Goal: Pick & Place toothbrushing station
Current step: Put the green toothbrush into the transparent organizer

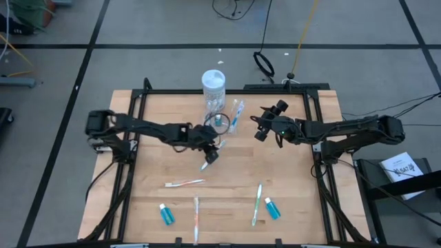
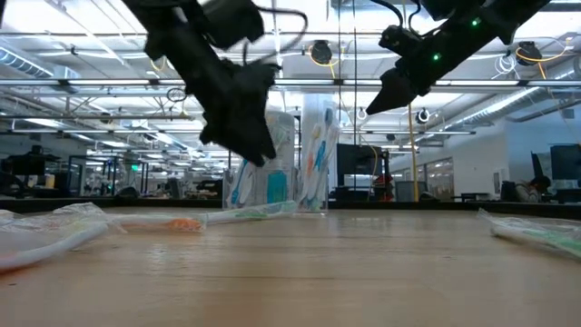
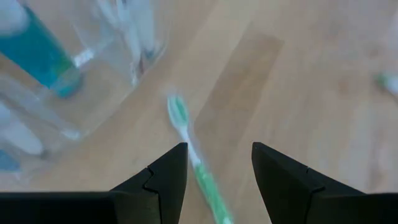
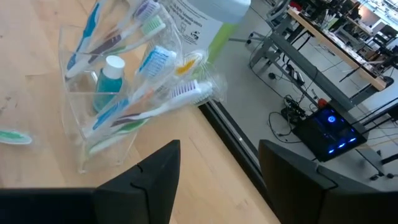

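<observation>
Left tool (image 1: 210, 154) spread above green toothbrush (image 3: 193, 155) beside toothbrushing station (image 4: 115, 93), right tool (image 1: 262, 131) spread, raised right of station, far bench (image 1: 289, 200) edge.

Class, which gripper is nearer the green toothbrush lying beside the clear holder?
Left. The left gripper hovers directly over the green toothbrush; the right gripper hangs farther off, beyond the clear holder.

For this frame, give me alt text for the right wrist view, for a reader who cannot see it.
A clear toothbrushing station stands on the wooden table, holding wrapped toothbrushes and a small teal bottle. The right gripper hangs open before it, empty, with a white jar behind.
</observation>
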